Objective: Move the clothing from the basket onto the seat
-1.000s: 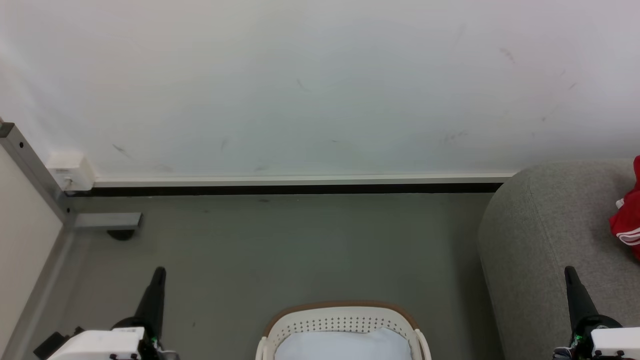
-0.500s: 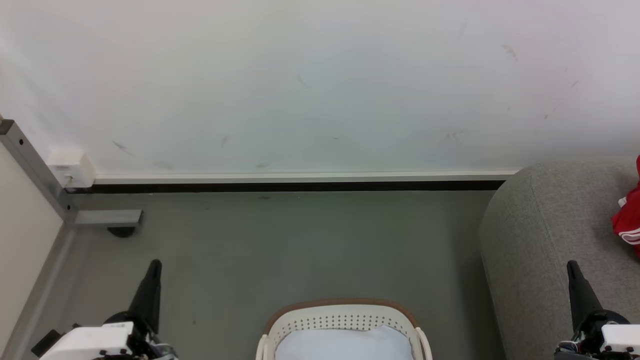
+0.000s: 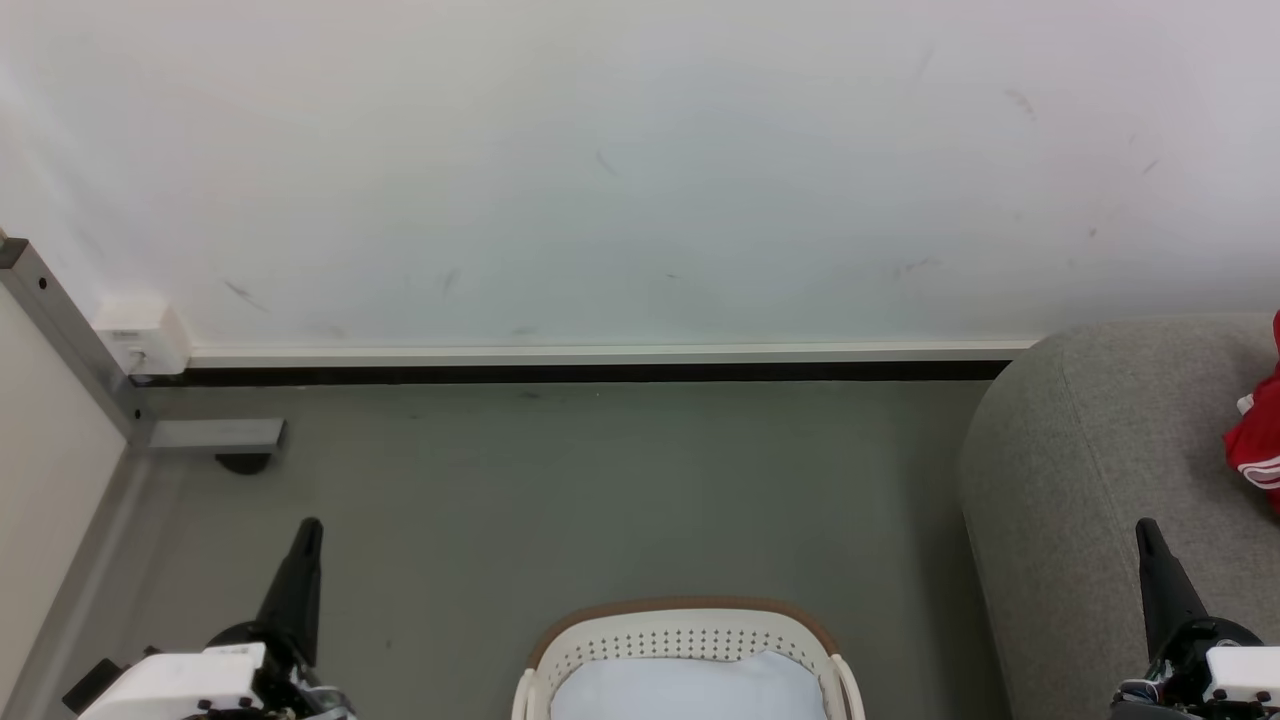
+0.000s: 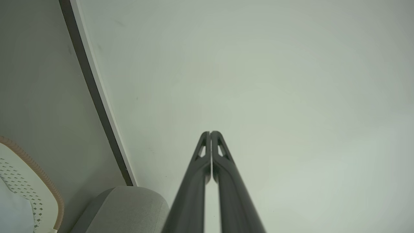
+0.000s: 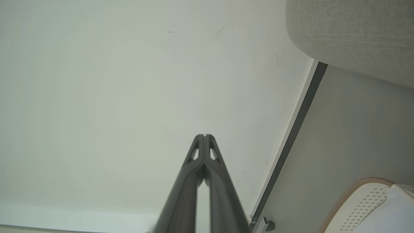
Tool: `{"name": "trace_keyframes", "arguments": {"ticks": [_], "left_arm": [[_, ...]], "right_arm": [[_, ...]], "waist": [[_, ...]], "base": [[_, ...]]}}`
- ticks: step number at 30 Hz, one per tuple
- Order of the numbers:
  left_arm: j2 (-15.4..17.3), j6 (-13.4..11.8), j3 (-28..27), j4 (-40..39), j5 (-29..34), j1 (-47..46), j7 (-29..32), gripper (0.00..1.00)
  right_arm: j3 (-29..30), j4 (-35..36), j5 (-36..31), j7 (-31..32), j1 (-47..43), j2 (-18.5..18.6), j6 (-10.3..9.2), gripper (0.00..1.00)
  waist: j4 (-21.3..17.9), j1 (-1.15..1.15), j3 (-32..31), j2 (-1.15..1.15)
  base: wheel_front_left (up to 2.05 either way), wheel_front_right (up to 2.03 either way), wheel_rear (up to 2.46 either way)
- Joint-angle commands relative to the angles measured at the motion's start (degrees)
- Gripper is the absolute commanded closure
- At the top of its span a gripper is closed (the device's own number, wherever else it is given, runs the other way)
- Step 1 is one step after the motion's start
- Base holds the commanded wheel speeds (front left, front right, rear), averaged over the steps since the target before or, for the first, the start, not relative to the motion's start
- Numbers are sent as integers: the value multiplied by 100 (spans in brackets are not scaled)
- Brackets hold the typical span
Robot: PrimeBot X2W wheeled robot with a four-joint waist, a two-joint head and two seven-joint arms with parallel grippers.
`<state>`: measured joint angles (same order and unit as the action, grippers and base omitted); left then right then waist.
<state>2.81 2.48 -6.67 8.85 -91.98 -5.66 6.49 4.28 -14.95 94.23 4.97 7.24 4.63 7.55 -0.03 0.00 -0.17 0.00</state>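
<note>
Now | red clothing (image 3: 1262, 442) on seat (image 3: 1095, 470) | basket (image 3: 688, 642) holds perhaps pale lining (image 3: 690, 692)

White oval laundry basket (image 3: 690, 640), perforated wall, tan-brown rim, stands upright at bottom centre of the head view, cut by the frame. Pale fabric (image 3: 690, 690) fills its interior; lining or garment cannot be told. Light-grey sofa (image 3: 1090, 470), rounded edge, stands to the right, apart from the basket. Red garment (image 3: 1258, 450) with white stripes lies crumpled on the sofa
</note>
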Motion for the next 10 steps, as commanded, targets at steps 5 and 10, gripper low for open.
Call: {"name": "trace_keyframes", "arguments": {"ticks": [5, 10], "left_arm": [[12, 13, -17, -11, -71, -53, 19, 100], [12, 13, -17, -12, -71, -53, 19, 100]], "right_arm": [[-5, 11, 52, -34, 48, 39, -12, 100], [-48, 15, 91, -57, 43, 67, -12, 100]], "waist": [[0, 0, 0, 0], [0, 0, 0, 0]], "base": [[0, 0, 0], [0, 0, 0]]}}
